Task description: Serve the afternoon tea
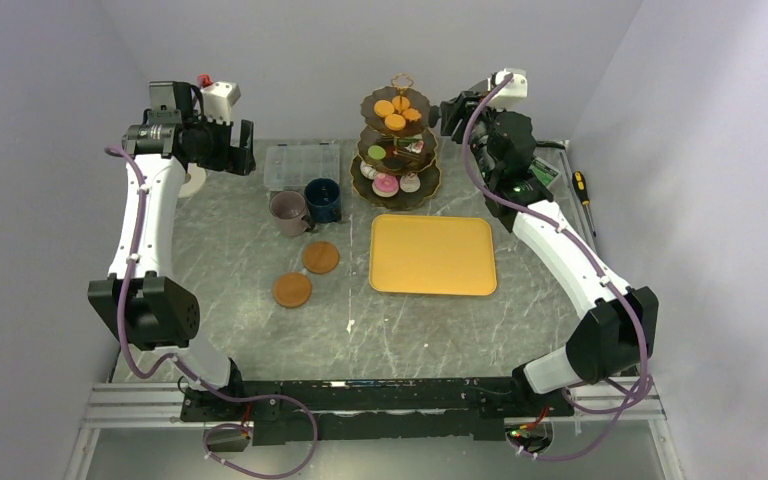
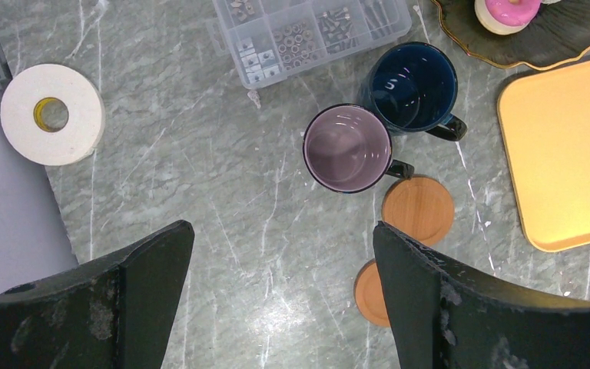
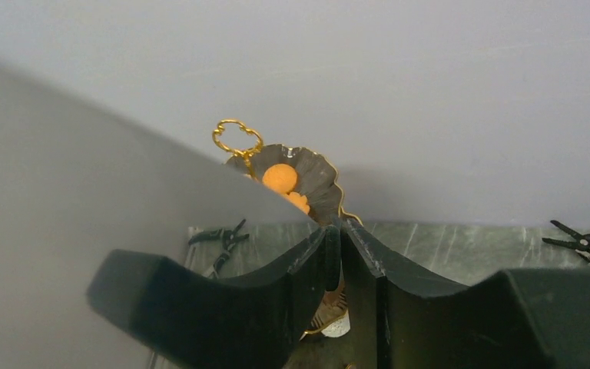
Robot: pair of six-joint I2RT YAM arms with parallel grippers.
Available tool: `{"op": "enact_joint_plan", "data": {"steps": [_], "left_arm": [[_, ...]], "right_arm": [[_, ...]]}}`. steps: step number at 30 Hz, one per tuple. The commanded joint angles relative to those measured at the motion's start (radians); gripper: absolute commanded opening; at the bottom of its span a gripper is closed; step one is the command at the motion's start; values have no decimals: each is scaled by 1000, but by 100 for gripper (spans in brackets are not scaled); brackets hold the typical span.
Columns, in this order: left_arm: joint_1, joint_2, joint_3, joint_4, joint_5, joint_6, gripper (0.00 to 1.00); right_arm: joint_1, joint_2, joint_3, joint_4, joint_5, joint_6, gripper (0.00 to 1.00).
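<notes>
Dark three-tier gold-trimmed stand (image 1: 426,190), stocked with sweets, at the middle of the desk's far edge.
Orange macarons (image 1: 395,121) fill its top tier and pink donuts (image 1: 385,184) sit on its bottom tier. To the left, a mauve ceramic mug (image 1: 287,211) touches a navy mug (image 1: 321,198), with two round brown coasters (image 1: 320,257) nearer the front. The left gripper (image 2: 282,234) hangs near the far-left corner, jaws wide apart. The right gripper (image 3: 342,231), jaws partly open, is beside the stand's top.

The dark three-tier stand (image 1: 372,105), gold-trimmed, stands upright at the middle of the far edge, with orange macarons (image 1: 395,121) on top, a green macaron (image 1: 377,152) on the middle tier and a pink donut (image 1: 385,184) on the bottom. Left of it the mauve mug (image 1: 288,211) and navy mug (image 1: 322,199) stand upright and touching (both empty). A brown coaster (image 1: 320,257) lies flat just in front of them, with a second coaster (image 1: 292,290) just beside it towards the near-left corner.
</notes>
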Motion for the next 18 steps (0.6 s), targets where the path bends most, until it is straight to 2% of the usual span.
{"op": "enact_joint_plan", "data": {"steps": [1,5,10,16,18], "left_arm": [[5,-38,15,16,25,4,93],[6,-39,21,13,25,6,93],[5,-36,18,9,28,6,93],[5,-50,4,14,34,5,93],[5,-63,-8,21,31,10,93]], "right_arm": [[-3,-19,33,20,-19,12,55],[-3,-45,33,-39,-12,35,53],[-3,-132,3,-217,-3,195,52],[-3,-249,-172,-455,-31,463,54],[-2,-287,-259,-485,-67,546,55]]}}
